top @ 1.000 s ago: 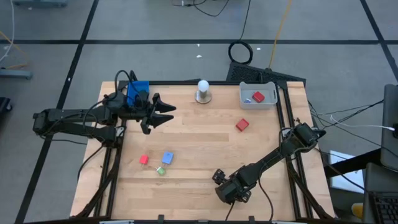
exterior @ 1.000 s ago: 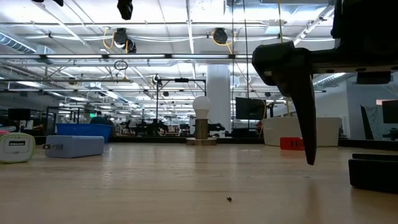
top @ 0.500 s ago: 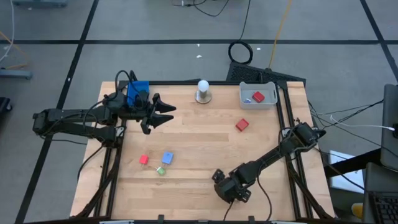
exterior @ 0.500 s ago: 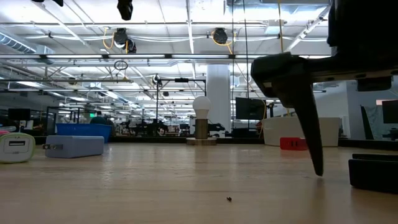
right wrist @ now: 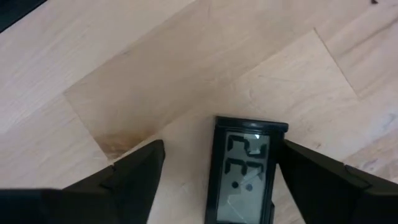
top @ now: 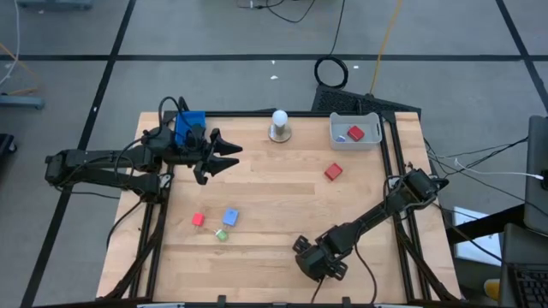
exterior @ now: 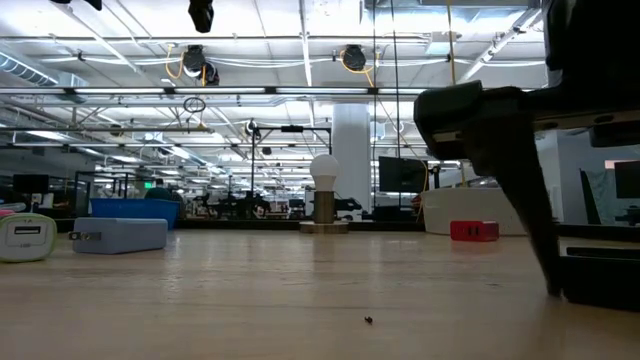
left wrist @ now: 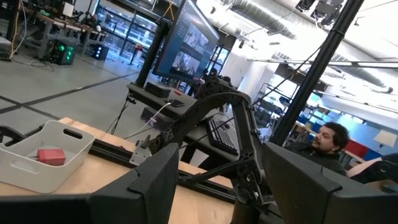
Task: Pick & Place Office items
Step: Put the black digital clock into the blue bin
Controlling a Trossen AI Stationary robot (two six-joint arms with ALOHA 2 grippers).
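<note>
High view, going left to right: the left claw [top: 224, 156] hovers open and empty over the table's [top: 274, 192] far-left part, beside a blue tray [top: 189, 127]. Below it lie 3 loose items close together: a red block [top: 198, 220], a light-blue block [top: 230, 217] and a green bit [top: 222, 234]. Another red block [top: 333, 172] sits alone further right, and the grey tray [top: 354, 130] at the far-right corner already holds 2 pieces.

The right claw [top: 313, 265] is down at the near edge. Its wrist view shows a small black clock [right wrist: 245, 178] with a digit display lying between its fingers [right wrist: 130, 180], which straddle it with a gap on the left side only, so nothing is gripped yet. The step in hand looks like picking up this clock; next the fingers must close on its long sides, then lift.

From above the clock is hidden under the claw, and its near end is cut off in the wrist view.
</note>
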